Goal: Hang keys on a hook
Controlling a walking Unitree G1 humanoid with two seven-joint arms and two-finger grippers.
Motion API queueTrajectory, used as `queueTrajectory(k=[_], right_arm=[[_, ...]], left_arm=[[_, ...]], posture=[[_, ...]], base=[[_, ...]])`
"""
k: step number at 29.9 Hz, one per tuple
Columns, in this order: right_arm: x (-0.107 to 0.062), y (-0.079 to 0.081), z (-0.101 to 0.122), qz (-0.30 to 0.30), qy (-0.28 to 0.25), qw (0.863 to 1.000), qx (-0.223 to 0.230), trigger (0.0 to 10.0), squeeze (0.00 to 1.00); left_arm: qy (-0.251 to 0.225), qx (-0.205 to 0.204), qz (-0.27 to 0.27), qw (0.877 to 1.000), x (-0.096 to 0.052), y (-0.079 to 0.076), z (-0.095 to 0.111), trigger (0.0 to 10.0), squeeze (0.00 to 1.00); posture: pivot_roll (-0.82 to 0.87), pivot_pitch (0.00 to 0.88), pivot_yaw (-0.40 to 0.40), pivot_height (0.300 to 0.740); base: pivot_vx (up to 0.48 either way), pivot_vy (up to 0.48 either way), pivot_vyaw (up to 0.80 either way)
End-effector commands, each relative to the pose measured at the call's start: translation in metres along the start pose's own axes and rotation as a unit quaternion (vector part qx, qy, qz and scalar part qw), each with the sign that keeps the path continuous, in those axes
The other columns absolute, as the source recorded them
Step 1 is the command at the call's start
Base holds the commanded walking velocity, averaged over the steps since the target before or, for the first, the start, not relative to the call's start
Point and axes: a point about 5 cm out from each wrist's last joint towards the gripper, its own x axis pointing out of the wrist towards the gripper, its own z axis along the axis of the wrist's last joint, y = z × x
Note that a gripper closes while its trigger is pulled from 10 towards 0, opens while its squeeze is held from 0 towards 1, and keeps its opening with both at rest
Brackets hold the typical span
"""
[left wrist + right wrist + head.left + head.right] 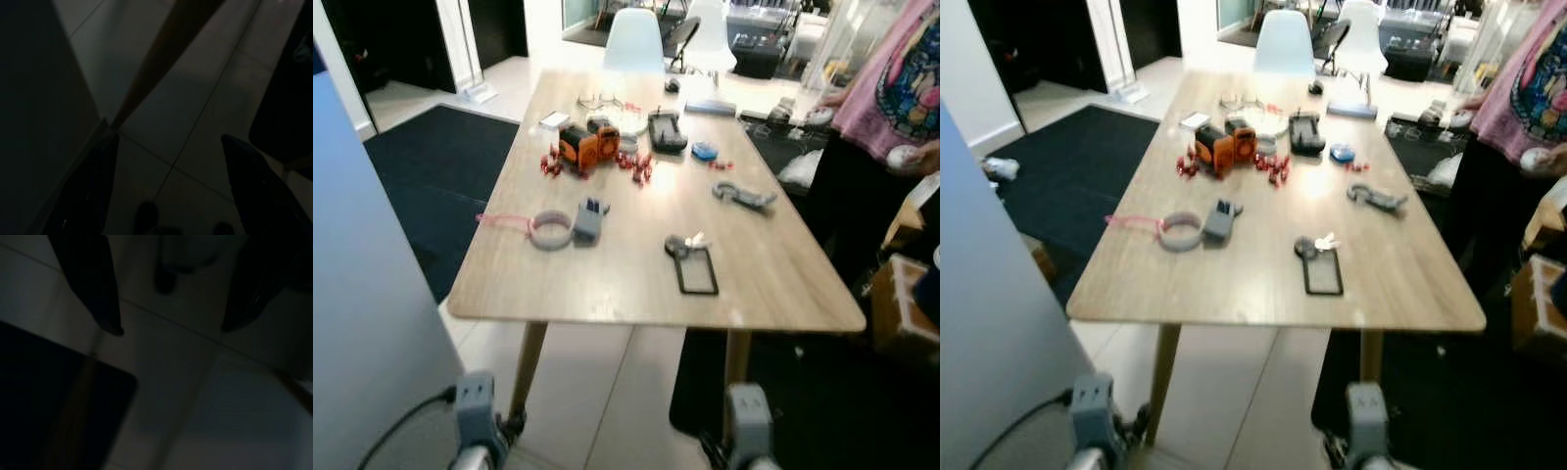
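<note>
Keys [690, 244] flat on table [773, 284] — black strap looped toward near edge.

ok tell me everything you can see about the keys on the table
The keys lie flat on the wooden table, near its front edge and right of the middle. A dark round fob and a small pale piece sit at the top, joined to a black rectangular loop that stretches toward the robot. They look blurred, so finer parts cannot be told. Nothing else touches them.
</note>
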Motion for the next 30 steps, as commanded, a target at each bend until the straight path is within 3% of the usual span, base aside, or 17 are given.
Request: queueTrajectory(k=[1,17,30], right_arm=[[-0.0058,-0.0097,-0.0124,-0.014,0.021,1.000,0.002,10.0,0.00],[-0.0051,-0.0082,-0.0115,-0.013,0.020,1.000,0.002,10.0,0.00],[-0.0063,-0.0099,-0.0138,-0.016,0.023,1.000,0.002,10.0,0.00]], left_arm=[[0.001,-0.002,0.004,1.000,-0.0010,0.0020,-0.0015,10.0,0.00],[-0.005,0.004,-0.016,1.000,-0.0007,-0.0003,0.0007,10.0,0.00],[0.002,0.010,-0.027,1.000,-0.0006,-0.0029,-0.0010,10.0,0.00]], posture=[[0.04,0.056,-0.008,0.740],[0.04,0.055,-0.005,0.740],[0.04,0.051,-0.002,0.740]], base=[[0.000,0.000,0.00],[0.000,0.000,0.00],[0.000,-0.400,0.00]])
